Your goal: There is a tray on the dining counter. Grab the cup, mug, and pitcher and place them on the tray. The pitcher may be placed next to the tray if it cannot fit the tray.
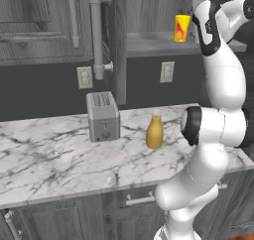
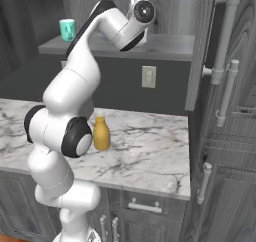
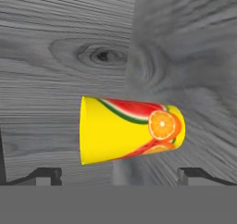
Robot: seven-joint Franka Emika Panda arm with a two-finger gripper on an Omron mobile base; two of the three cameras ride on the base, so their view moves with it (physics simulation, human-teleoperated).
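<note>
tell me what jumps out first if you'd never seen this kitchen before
The white arm reaching up to a high grey shelf, where the bright yellow cup stands. In the hand view the cup sits ahead of the spread fingers. Below, the mustard pitcher stands on the marble worktop right of a grey toaster.
</note>
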